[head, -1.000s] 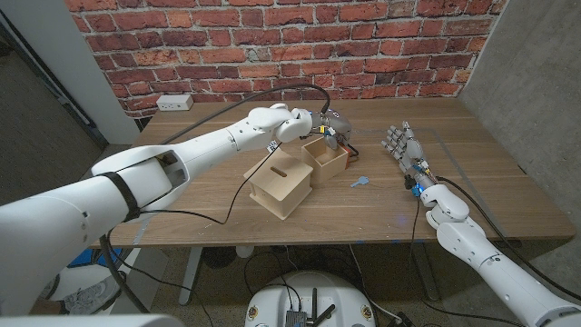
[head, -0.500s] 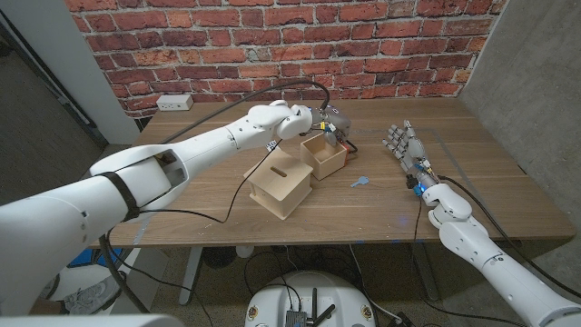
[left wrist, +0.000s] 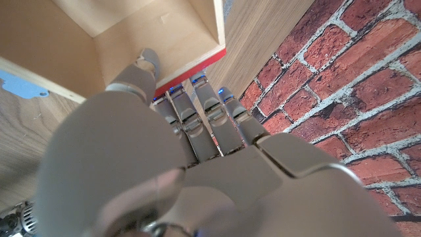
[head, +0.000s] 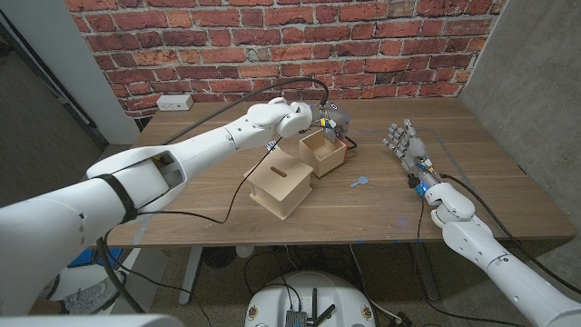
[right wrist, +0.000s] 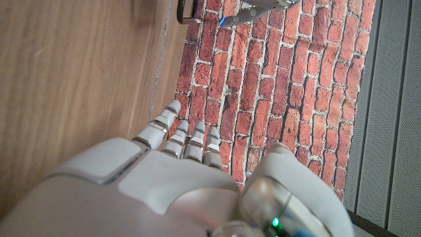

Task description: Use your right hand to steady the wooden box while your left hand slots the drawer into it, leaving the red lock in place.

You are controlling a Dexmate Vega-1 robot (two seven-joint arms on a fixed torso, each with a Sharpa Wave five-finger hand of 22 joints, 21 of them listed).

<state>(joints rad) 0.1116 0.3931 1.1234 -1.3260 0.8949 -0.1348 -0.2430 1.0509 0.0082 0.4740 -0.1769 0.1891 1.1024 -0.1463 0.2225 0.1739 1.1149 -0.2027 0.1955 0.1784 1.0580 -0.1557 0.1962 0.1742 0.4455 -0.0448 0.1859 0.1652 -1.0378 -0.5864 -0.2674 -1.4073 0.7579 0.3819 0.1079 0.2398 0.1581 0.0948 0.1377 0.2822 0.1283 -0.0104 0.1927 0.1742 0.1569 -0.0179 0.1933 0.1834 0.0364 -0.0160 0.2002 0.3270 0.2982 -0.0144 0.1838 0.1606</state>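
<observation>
Plainly, left hand (head: 325, 121) grips drawer (head: 323, 153) — right hand (head: 402, 143) apart.

Right robot hand (right wrist: 177, 191) empty, above table (right wrist: 72, 79), facing brick wall (right wrist: 289, 85).

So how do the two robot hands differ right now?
The left hand grips the small open wooden drawer by its far wall; the right hand holds nothing. The left works beside the slotted wooden box; the right stands apart from both, fingers spread.
</observation>
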